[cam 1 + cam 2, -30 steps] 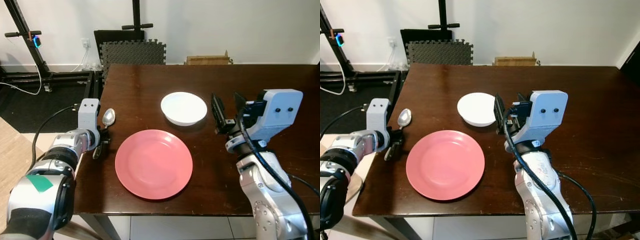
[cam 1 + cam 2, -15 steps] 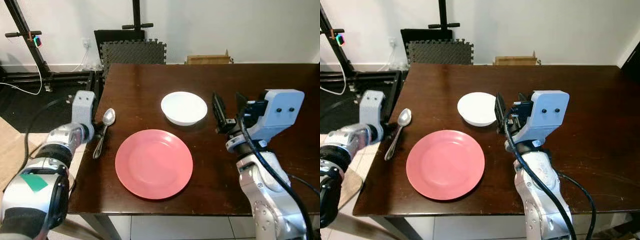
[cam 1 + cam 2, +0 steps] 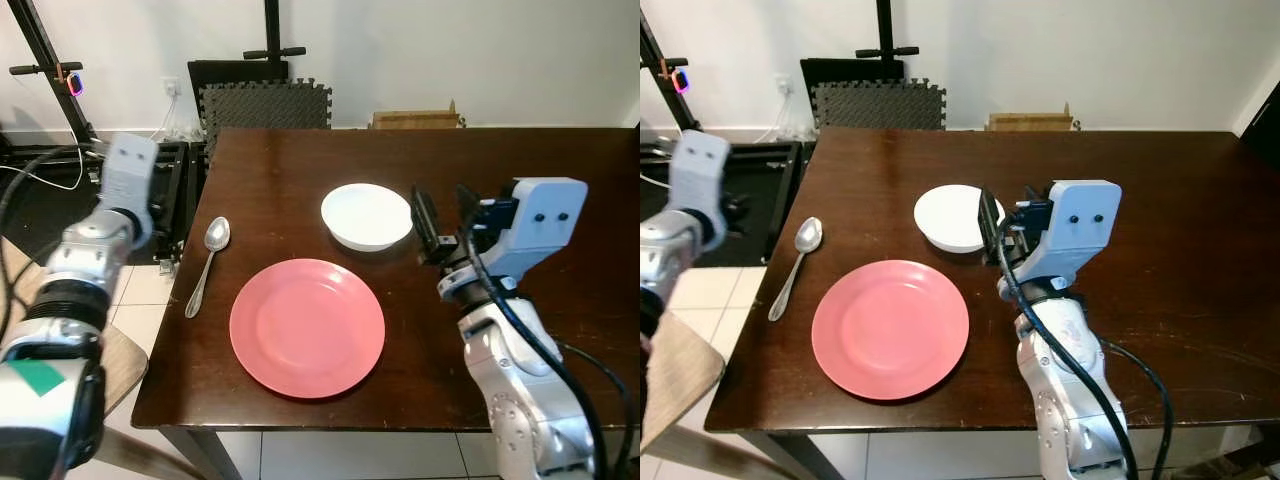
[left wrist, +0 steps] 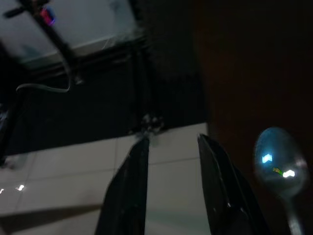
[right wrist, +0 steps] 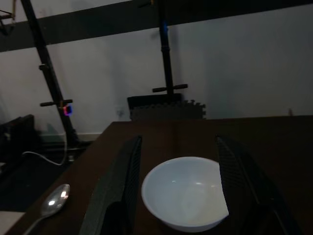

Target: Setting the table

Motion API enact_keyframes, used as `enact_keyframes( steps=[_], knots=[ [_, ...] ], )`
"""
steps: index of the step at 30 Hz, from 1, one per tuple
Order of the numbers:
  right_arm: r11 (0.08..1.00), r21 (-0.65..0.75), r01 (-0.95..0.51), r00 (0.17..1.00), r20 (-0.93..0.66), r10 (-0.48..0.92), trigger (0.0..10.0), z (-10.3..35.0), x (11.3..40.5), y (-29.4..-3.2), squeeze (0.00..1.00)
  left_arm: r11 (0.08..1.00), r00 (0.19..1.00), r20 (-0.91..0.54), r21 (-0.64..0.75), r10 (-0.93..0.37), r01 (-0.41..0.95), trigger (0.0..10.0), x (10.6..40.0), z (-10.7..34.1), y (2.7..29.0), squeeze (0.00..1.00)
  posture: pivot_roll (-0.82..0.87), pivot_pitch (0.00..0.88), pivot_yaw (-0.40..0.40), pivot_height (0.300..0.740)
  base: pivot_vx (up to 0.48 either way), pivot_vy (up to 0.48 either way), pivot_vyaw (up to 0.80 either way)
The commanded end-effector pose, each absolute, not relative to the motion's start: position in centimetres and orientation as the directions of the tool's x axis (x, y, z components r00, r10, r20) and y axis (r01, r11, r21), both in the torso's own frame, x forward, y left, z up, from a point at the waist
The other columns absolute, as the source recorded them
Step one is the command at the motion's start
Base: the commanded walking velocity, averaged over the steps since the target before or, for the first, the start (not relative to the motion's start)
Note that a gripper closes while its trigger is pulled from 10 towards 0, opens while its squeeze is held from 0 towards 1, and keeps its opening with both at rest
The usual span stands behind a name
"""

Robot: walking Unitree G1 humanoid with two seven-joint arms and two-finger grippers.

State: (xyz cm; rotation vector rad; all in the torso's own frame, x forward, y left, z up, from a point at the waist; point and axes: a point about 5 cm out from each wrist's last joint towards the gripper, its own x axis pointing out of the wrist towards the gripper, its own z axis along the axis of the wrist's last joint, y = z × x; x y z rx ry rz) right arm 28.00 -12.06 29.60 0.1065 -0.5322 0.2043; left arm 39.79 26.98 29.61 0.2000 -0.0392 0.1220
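Just ahead of my empty, wide-open right gripper (image 5: 178, 196) sits the round white bowl (image 3: 366, 215), beside the round pink plate (image 3: 307, 327) and silver metal spoon (image 3: 207, 262); my empty, parted left gripper (image 4: 171, 191) hangs off-table.

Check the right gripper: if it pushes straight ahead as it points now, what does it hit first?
Most likely the round white bowl, centred between the right gripper's open black fingers on the dark wooden table. The remaining gap is hard to judge.

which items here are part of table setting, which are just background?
Job items:
- red plate
- white bowl
- spoon, lying left of the plate
- table
- right tool, open beside the bowl
- left tool, open, off the table edge

Background:
- foam mats
- black stand
- cardboard box
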Motion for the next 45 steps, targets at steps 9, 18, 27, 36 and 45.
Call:
enact_keyframes(
  steps=[9, 18, 27, 36, 45],
  knots=[
    [0.96, 0.172, -0.222, 0.871, 0.478, 0.115, 10.0, 28.6, 28.9, -12.6, 0.0, 0.998, 0.967, 0.25, -0.017, -0.059, 0.065, 10.0, 36.0, 30.4, 25.1, 0.0, 0.1, 0.112, 0.011, 0.74, 0.0, 0.0, 0.0],
    [0.966, 0.172, -0.195, 0.874, 0.476, 0.092, 10.0, 28.5, 29.5, -13.3, 0.0, 0.998, 0.971, 0.233, 0.037, -0.058, 0.051, 10.0, 33.7, 29.0, 24.3, 0.0, 0.11, 0.089, 0.0, 0.74, 0.0, 0.0, 0.0],
    [0.971, 0.154, -0.182, 0.873, 0.479, 0.087, 10.0, 28.6, 29.6, -13.5, 0.0, 1.0, 0.991, 0.132, 0.01, 0.003, -0.004, 10.0, 33.7, 27.3, 24.5, 0.0, 0.1, 0.076, 0.005, 0.74, 0.0, 0.0, 0.0],
    [0.973, 0.154, -0.173, 0.873, 0.48, 0.079, 10.0, 28.5, 29.5, -13.6, 0.0, 0.988, 0.989, 0.081, 0.083, 0.127, -0.133, 10.0, 33.4, 26.9, 25.5, 0.0, 0.11, 0.077, 0.016, 0.74, 0.0, 0.0, 0.0],
    [0.971, 0.145, -0.187, 0.87, 0.483, 0.095, 10.0, 28.4, 29.7, -13.3, 0.0, 0.941, 0.951, -0.037, 0.161, 0.306, -0.297, 10.0, 32.2, 25.5, 27.9, 0.0, 0.13, 0.086, 0.021, 0.74, 0.0, 0.0, 0.0]
  ],
)
